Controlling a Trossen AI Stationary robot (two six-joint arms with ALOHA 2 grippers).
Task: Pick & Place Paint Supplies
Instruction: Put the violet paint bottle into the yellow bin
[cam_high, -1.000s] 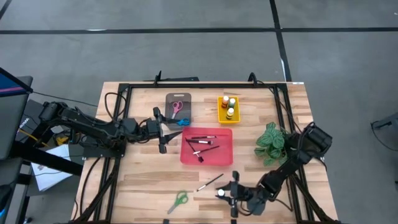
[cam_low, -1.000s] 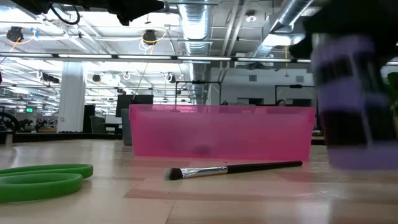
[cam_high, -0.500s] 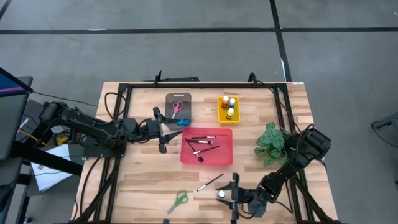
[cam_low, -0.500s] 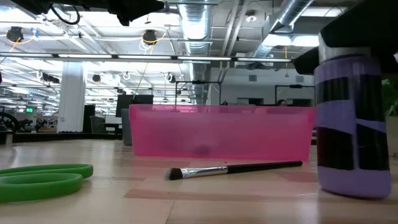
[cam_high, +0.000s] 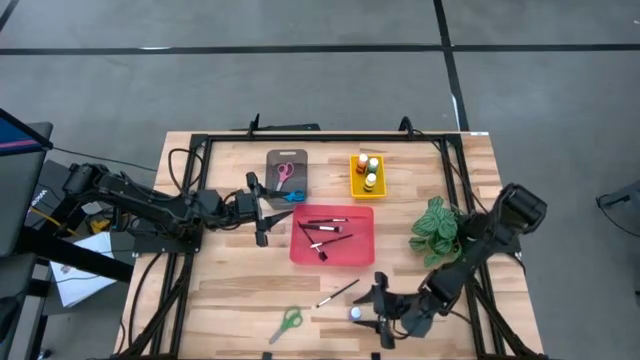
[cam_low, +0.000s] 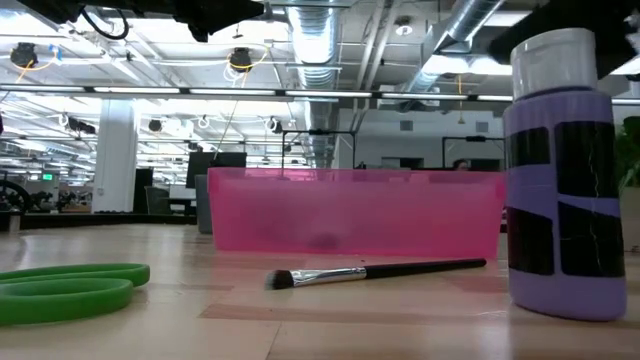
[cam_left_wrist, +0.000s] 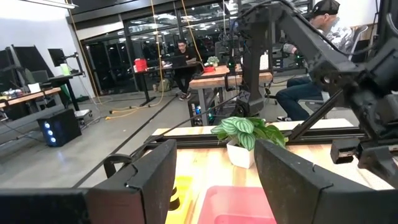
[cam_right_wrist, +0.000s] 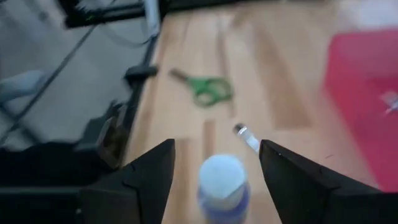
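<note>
Purple paint bottle (cam_low: 558, 170) stands upright on the tabletop (cam_high: 230, 295) at six o'clock, between the right gripper's (cam_high: 379, 307) wide fingers, unheld. Next: close, carry to the yellow tray (cam_high: 355, 186). Left gripper (cam_high: 268, 215) waits wide at nine o'clock.

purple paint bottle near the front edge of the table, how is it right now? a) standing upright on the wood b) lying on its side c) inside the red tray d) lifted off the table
a: the purple paint bottle stands upright on the bare table, white cap up, between the open fingers of the right pincer.
</note>
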